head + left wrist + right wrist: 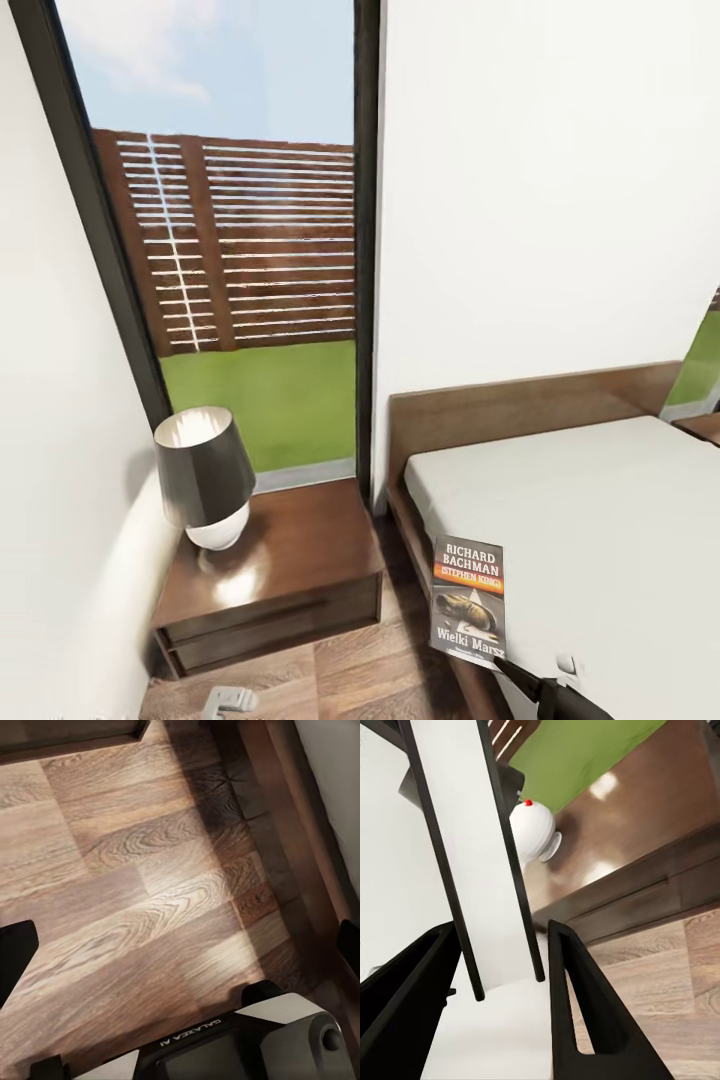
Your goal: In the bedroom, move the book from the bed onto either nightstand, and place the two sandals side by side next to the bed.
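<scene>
The book (468,600), dark with an orange band and "Richard Bachman" in white, stands upright above the near left edge of the bed (600,520). My right gripper (507,667) is shut on its lower end. In the right wrist view the book (484,870) runs edge-on between the two black fingers (577,1005). The nightstand (300,560) stands left of the bed under the window, apart from the book. My left gripper (182,945) hangs open over the wood floor beside the bed frame (300,832). The sandals are out of view.
A lamp (205,475) with a dark shade and white base takes the left half of the nightstand top; its right half is bare. A strip of plank floor (380,660) separates nightstand and bed. A white wall stands close on the left.
</scene>
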### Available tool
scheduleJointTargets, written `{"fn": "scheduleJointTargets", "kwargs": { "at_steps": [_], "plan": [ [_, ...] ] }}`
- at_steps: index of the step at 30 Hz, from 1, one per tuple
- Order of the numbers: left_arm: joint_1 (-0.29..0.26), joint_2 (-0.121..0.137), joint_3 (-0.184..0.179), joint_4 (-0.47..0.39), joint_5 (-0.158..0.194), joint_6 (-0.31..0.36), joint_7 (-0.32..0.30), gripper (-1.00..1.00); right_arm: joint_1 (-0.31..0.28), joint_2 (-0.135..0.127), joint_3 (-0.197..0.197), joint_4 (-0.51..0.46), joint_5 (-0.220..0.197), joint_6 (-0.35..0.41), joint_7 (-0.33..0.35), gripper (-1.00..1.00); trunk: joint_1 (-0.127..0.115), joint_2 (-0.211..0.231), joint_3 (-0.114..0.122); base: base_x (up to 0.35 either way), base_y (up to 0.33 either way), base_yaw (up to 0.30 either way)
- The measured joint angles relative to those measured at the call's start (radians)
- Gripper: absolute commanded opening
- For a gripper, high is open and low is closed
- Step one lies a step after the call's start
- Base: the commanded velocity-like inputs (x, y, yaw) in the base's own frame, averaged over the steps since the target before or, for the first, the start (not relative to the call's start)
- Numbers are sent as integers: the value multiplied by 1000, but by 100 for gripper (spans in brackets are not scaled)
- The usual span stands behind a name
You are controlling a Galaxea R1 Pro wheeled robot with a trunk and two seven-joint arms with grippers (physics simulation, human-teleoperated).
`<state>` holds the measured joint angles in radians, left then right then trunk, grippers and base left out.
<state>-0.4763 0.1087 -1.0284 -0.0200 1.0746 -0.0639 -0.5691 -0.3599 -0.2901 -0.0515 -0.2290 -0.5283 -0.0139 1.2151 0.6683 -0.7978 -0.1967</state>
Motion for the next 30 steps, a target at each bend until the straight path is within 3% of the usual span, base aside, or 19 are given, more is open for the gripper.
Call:
{"fn": "scheduleJointTargets", "kwargs": {
  "at_steps": [30],
  "plan": [
    [0, 0, 0, 0, 0, 0, 0, 100, 0, 0, 2, 3, 1, 0, -2, -100, 0, 0, 0, 73, 0, 161]
  ]
}}
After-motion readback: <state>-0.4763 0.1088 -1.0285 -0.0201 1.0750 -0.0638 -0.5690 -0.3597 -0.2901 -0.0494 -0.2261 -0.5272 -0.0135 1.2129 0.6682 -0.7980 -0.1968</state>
